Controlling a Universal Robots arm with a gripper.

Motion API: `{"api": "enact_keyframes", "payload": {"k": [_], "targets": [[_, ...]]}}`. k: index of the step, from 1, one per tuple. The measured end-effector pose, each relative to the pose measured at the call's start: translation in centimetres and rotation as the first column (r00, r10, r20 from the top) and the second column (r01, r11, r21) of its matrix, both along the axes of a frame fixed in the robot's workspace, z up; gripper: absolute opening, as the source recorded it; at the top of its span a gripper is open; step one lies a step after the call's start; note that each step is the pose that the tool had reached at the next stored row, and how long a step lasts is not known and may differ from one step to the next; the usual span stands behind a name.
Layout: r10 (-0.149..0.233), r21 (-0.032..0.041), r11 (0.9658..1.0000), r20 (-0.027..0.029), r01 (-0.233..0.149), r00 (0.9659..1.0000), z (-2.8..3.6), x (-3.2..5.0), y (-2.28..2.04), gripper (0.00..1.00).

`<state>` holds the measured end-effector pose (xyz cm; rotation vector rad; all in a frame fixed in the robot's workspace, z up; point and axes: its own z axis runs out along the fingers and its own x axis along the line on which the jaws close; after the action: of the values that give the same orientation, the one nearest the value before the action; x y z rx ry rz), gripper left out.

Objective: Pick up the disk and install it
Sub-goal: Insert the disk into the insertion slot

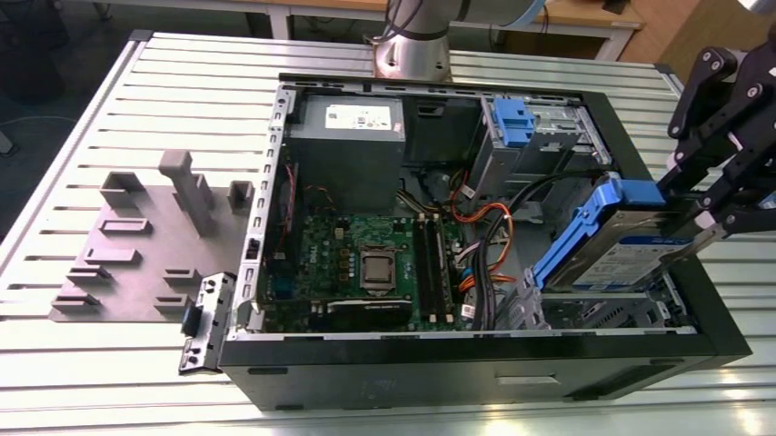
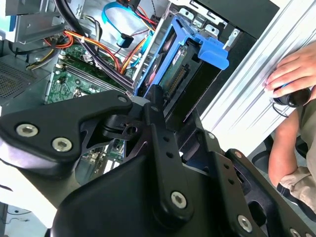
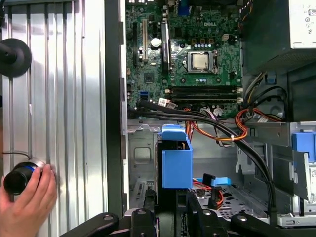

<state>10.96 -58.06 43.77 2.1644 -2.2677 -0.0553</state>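
Gripper (image 1: pixel 706 216) is clamped on the disk (image 1: pixel 612 238), which is held tilted over the case (image 1: pixel 485 368) at the exterior view's right. Judgement: keep rails square to the bay and clear of the cables (image 3: pixel 212 118).

I am holding my end effector (image 1: pixel 701 218) tilted at the exterior view's right, its black fingers (image 2: pixel 157 123) pressing in on the disk (image 1: pixel 612 243) from both sides. My arm's silver base column (image 1: pixel 412 45) is standing upright.
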Motion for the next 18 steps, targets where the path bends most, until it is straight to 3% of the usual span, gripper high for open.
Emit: {"api": "enact_keyframes", "payload": {"k": [18], "targets": [[0.0,0.0001,1.0,0.0,0.0,1.0,-0.27,-0.03,-0.06,0.35]]}}
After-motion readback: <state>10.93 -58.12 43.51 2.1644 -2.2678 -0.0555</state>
